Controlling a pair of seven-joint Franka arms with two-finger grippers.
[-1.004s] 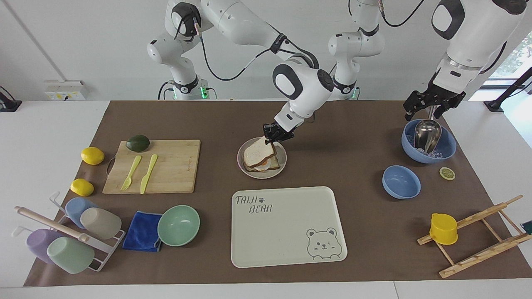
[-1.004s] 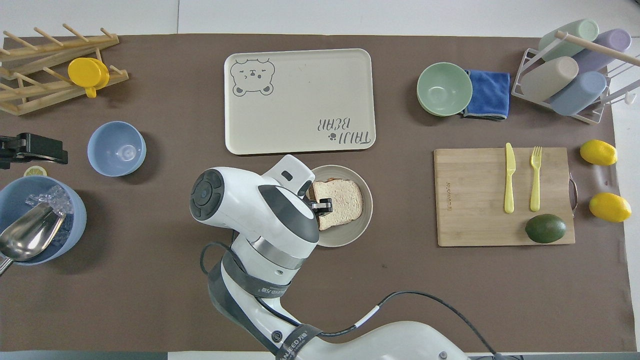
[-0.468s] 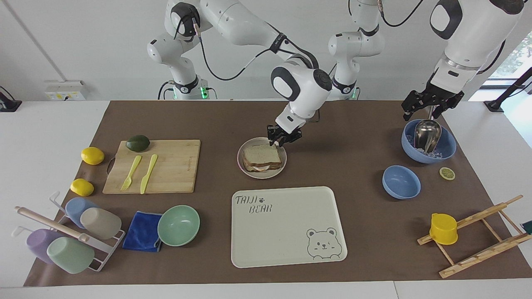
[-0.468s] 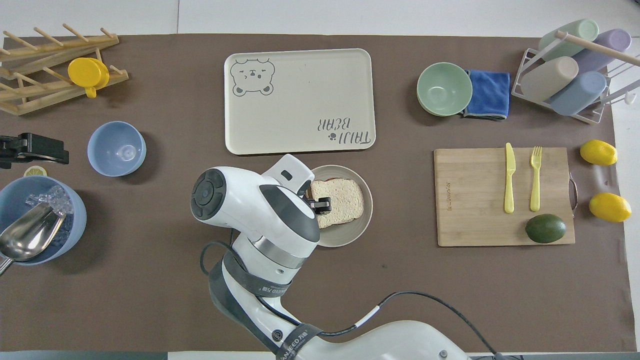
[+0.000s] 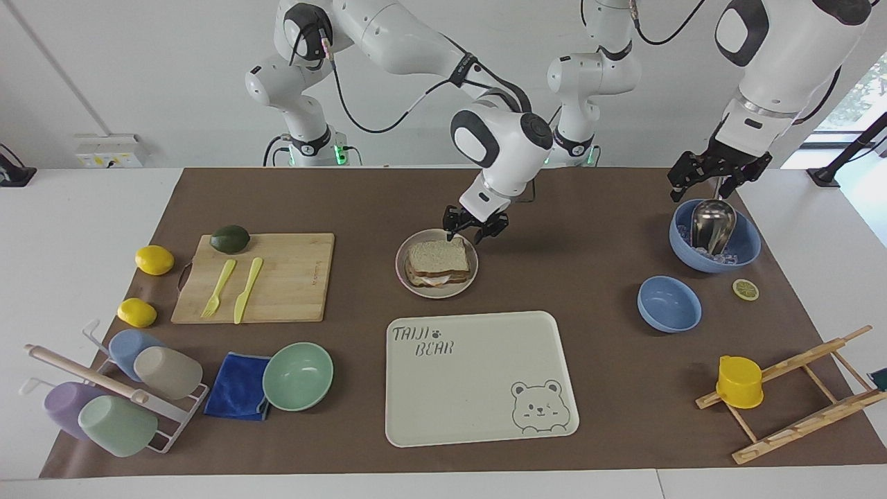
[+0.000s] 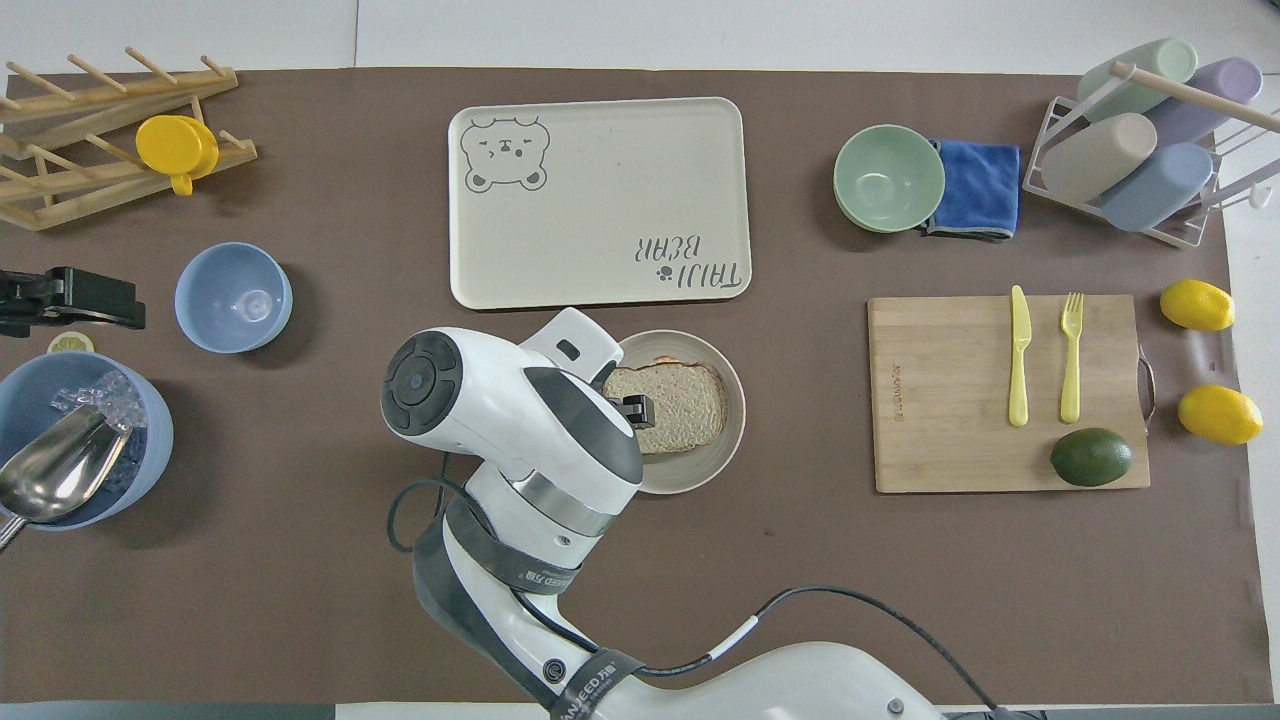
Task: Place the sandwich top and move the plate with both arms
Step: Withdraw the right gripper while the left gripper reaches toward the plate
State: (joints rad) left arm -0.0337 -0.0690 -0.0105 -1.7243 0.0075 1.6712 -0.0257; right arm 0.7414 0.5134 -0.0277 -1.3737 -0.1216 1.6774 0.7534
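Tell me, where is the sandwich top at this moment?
The sandwich top lies flat on the sandwich in the plate, mid-table, nearer to the robots than the bear tray.

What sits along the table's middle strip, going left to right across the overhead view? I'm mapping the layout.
Big blue bowl with scoop, small blue bowl, plate bearing the sandwich top, cutting board, lemons.

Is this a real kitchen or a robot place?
Probably a robot lab set up like a pretend kitchen. Two white robot arms stand at a table covered in brown paper, and a sandwich on a plate, a cutting board and a rack of cups are laid out.
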